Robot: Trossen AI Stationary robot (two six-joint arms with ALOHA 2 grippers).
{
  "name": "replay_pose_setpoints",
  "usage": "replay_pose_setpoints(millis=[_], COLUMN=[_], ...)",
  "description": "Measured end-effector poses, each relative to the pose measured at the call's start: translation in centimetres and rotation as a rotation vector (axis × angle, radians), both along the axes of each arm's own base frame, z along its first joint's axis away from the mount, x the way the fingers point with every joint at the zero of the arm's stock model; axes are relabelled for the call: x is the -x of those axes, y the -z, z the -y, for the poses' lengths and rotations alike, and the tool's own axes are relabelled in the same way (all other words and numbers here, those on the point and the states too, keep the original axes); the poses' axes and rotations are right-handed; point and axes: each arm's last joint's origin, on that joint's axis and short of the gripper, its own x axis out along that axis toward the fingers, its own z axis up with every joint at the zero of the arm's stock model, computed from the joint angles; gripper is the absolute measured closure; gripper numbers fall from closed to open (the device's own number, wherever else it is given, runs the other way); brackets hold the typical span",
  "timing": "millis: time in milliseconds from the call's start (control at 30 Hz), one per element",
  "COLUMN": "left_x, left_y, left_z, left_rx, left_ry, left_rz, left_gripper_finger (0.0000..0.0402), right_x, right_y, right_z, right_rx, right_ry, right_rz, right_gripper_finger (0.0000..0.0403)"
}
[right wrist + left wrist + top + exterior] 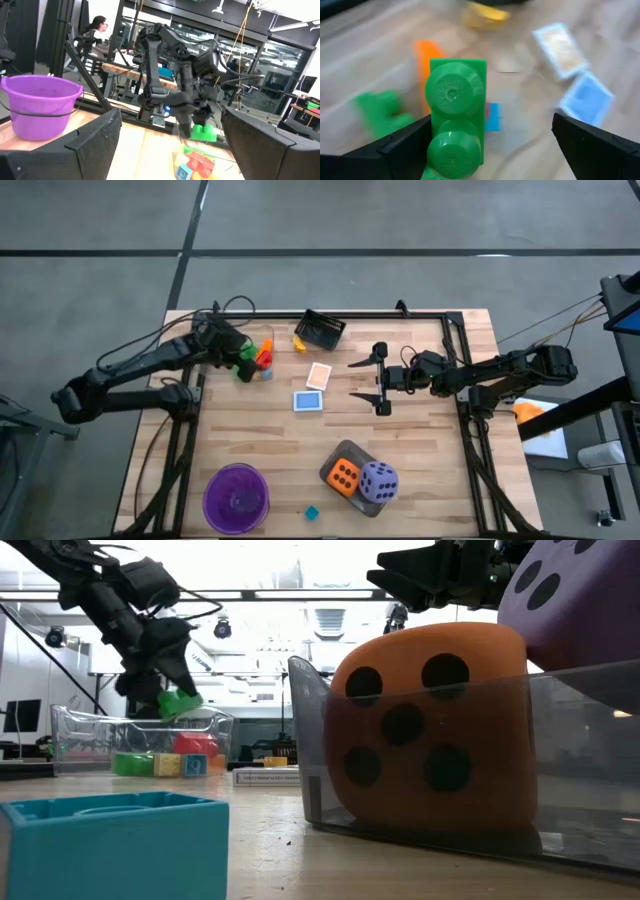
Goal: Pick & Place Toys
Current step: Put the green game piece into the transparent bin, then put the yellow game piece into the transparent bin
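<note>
Spanning a wooden table point(420, 430) in a lit workshop, both arms' jaws wide, empty.

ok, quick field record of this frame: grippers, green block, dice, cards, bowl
left gripper: open, over the pile of blocks at the table's left rear
green block: against one left finger, other finger well clear
right gripper: open, empty, mid-table
dice: orange die and purple die in the clear tray
cards: orange card, blue card
purple bowl: front left
</note>
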Motion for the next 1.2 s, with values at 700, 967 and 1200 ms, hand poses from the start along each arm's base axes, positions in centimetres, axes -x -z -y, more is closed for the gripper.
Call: replay_pose_setpoints(millis=[700, 967, 1200], left_x=[-3.0, -3.7, -3.9], left_y=[1.8, -1.5, -3.8], left_z=[0.4, 0.2, -0.1], left_rx=[0.095, 0.032, -0.029], left_ry=[0.078, 0.111, 0.107], left_rz=[0.006, 0.113, 0.118], left_gripper_finger=[0.0003, 0.0003, 0.0003], right_x=[0.0, 0.0, 0.0], right_y=[0.0, 0.0, 0.0], right_z=[0.0, 0.0, 0.0], right_rx=[0.000, 0.000, 0.000], right_ry=[0.000, 0.000, 0.000], right_rz=[0.000, -0.001, -0.001], right_gripper_finger=[0.0064, 0.0064, 0.0064])
